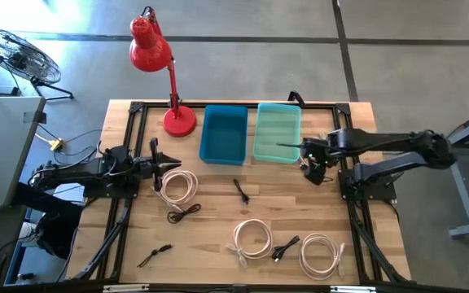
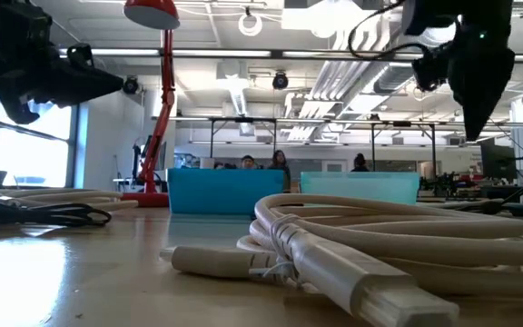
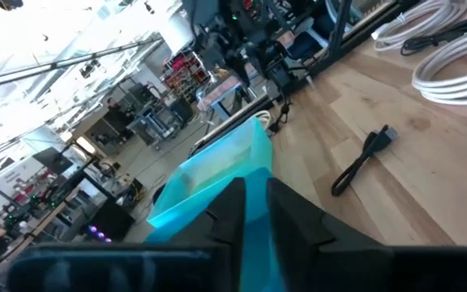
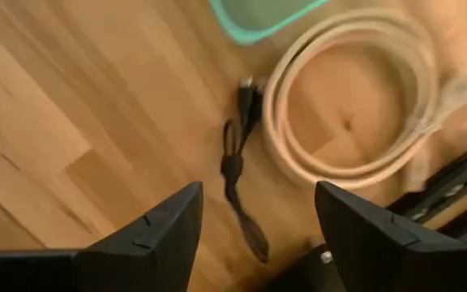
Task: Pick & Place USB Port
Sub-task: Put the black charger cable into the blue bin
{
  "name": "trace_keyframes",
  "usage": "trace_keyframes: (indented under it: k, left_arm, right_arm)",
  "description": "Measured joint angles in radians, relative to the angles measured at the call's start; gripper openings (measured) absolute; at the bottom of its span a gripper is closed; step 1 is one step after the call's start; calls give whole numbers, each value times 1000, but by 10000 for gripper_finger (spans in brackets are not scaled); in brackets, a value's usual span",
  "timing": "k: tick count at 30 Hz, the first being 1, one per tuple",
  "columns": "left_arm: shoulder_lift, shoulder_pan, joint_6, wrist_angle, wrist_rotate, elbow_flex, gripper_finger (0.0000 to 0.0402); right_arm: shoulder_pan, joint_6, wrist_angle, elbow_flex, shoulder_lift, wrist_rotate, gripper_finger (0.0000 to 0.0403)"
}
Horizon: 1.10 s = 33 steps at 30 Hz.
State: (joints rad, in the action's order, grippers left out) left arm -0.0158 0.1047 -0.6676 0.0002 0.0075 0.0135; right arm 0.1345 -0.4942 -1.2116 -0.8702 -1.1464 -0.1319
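Observation:
Several coiled USB cables lie flat on the wooden table: white coils (image 1: 177, 185) (image 1: 252, 238) (image 1: 322, 252) and short black ones (image 1: 241, 191) (image 1: 286, 247) (image 1: 184, 213). A blue bin (image 1: 224, 134) and a teal bin (image 1: 278, 133) stand at the far middle. My right gripper (image 1: 311, 169) hangs open near the teal bin's near right corner, pointing down, with nothing between its fingers (image 4: 258, 191). Below it lie a black cable (image 4: 237, 162) and a white coil (image 4: 355, 97). My left gripper (image 1: 163, 167) points level at the table's left, beside a white coil. Only a narrow gap parts its fingers (image 3: 256, 191), which hold nothing.
A red desk lamp (image 1: 149, 49) stands on its base (image 1: 179, 120) at the far left of the bins. A small black cable (image 1: 155, 255) lies near the front left. Black frame rails (image 1: 357, 236) run under both arms. People sit far behind the table (image 2: 261, 163).

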Motion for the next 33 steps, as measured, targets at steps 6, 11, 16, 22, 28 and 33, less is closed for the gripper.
trace_keyframes:
  k: [6, 11, 16, 22, 28, 33]
  left_arm:
    - [0, 0, 57, 4, -26, 0, 114]
    - [0, 0, 71, 4, -26, 0, 137]
    - [0, 0, 71, 4, -26, 0, 138]
    - [0, 0, 71, 4, -26, 0, 138]
    - [0, 0, 71, 5, -26, 0, 138]
    - [0, 0, 71, 6, -26, 0, 138]
  right_arm:
    - [0, -6, 11, 59, -83, 45, 232]
    - [0, -8, 75, 136, -127, 111, 232]
    - [0, -26, 124, 195, -158, 142, 232]
    - [0, -25, 211, 244, -192, 141, 232]
    - [0, -30, 299, 277, -226, 139, 212]
    - [0, -33, 318, 275, -266, 155, 122]
